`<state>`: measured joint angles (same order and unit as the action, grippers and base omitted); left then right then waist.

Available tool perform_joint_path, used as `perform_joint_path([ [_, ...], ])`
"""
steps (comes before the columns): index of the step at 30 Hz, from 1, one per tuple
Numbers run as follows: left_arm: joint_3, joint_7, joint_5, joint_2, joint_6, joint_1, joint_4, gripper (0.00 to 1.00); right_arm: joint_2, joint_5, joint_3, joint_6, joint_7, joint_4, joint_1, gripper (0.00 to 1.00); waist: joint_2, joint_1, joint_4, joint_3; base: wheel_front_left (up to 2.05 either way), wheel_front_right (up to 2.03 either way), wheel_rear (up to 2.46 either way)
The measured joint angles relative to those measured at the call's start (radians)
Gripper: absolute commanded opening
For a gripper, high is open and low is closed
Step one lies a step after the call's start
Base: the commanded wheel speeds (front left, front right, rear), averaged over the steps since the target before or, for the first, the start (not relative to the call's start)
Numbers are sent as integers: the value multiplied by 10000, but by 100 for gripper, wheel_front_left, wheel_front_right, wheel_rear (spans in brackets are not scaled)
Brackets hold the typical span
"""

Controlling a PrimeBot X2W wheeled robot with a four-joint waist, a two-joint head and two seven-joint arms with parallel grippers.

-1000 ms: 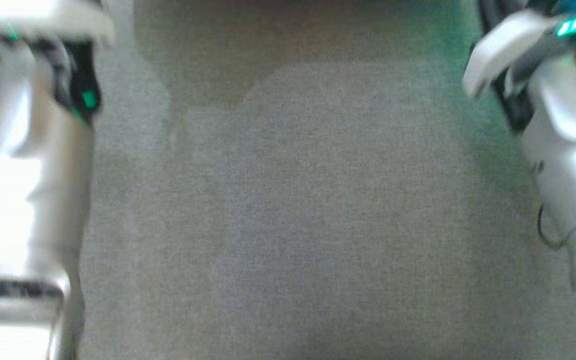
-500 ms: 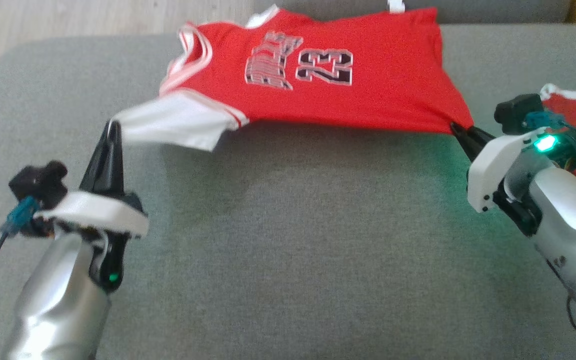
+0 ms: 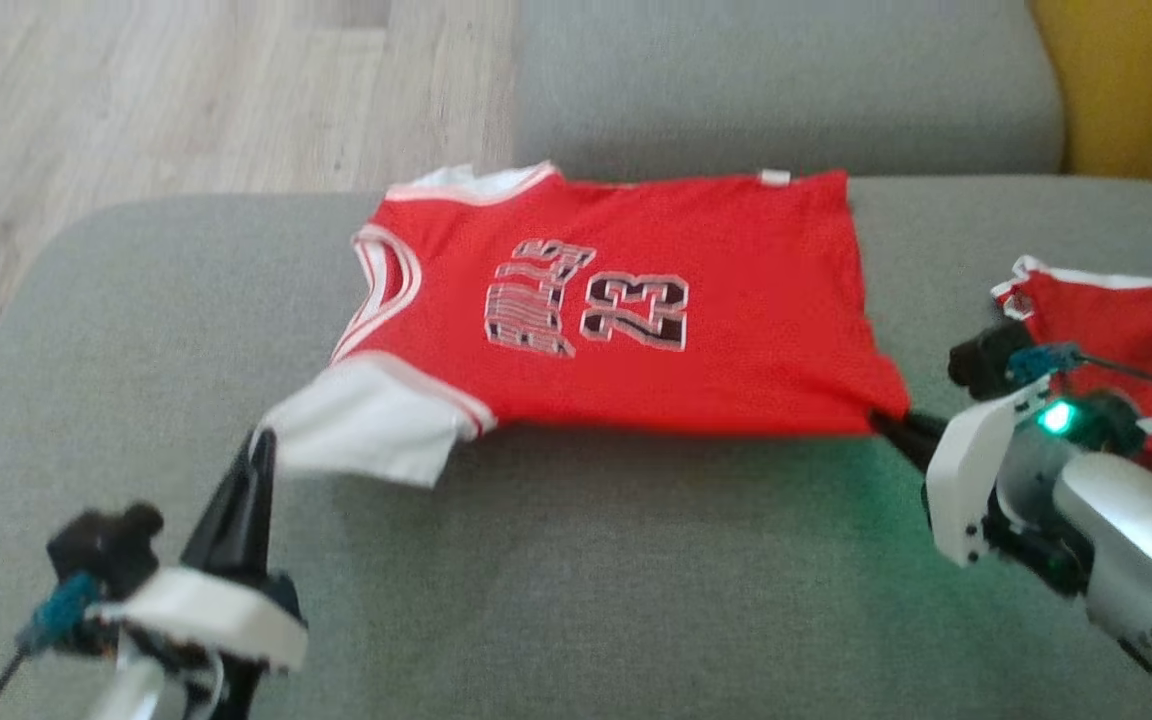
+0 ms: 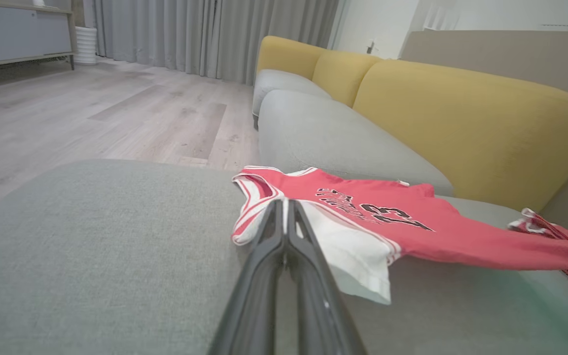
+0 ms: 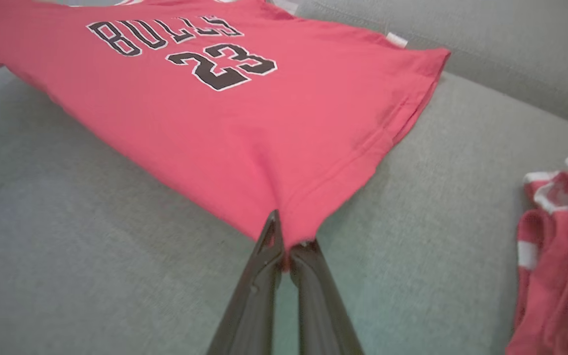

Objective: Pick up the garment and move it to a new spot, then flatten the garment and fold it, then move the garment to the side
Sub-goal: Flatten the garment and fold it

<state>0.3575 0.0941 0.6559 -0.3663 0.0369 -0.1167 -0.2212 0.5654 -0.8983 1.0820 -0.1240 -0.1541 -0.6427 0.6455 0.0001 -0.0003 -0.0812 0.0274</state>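
Note:
A red jersey (image 3: 636, 300) with white sleeves and the number 23 is stretched out over the grey sofa seat (image 3: 576, 580), its near edge lifted off the cushion. My left gripper (image 3: 262, 438) is shut on the white sleeve (image 3: 366, 435); the left wrist view has the fingers (image 4: 284, 231) pinched together at that sleeve (image 4: 348, 246). My right gripper (image 3: 881, 420) is shut on the jersey's near right hem corner, and in the right wrist view the red cloth (image 5: 244, 113) bunches between its fingertips (image 5: 284, 246).
A second red garment (image 3: 1126, 330) lies crumpled on the seat to the right, close to my right wrist. Yellow back cushions (image 4: 461, 113) stand behind the sofa. Wooden floor (image 3: 136, 100) lies beyond the seat's left edge.
The head camera has tilted up, so the picture shifted and the jersey came into view. Both grippers keep their hold, and the jersey sits lower and farther spread over the seat.

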Motion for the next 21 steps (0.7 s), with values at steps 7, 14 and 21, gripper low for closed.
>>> perform_joint_path([
  [7,111,-621,127,-487,-696,2080,2288,0,1116,-1099,558,0,-918,1313,-336,0,0,2,149,202,0,0,0],
  [14,-21,-767,119,-631,-995,1884,2959,0,1258,-1118,543,0,-713,1469,-221,0,0,3,227,-29,0,0,0],
  [21,-33,-1058,-128,-729,-965,440,2614,0,974,-940,349,0,-662,1122,353,0,-1,4,315,-456,0,0,0],
])
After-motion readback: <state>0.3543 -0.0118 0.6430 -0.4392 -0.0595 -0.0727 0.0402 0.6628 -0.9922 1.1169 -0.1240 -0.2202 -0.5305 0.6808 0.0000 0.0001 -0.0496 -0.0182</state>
